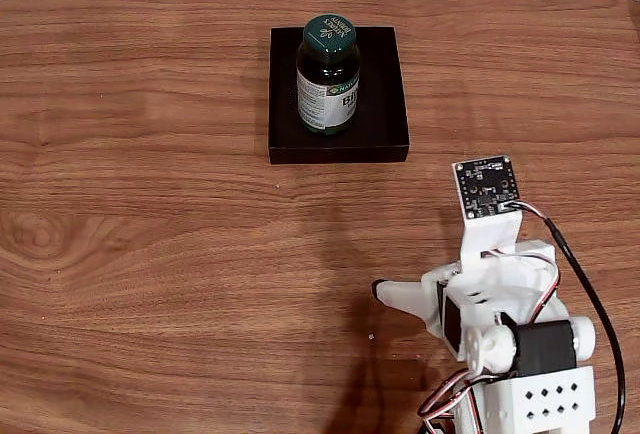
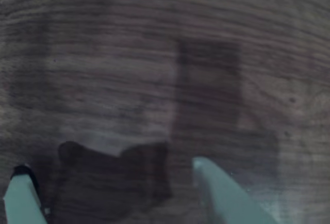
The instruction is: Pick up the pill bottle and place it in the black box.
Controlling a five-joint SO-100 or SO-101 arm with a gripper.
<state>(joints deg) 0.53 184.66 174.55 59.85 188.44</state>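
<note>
The small dark glass pill bottle [image 1: 328, 76] with green cap stands upright inside the shallow matte black box [image 1: 382, 124], at twelve o'clock of the wooden table [image 1: 150, 254]. The white gripper [image 2: 111, 193], fingers parted and empty, hangs at five o'clock. Judgement: placement complete; retreat should stay clear of the box.

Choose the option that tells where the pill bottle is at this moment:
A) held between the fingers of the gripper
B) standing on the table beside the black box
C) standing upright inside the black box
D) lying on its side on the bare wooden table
C: in the fixed view the pill bottle stands upright inside the black box, far from the gripper, which holds nothing over bare wood.
</note>
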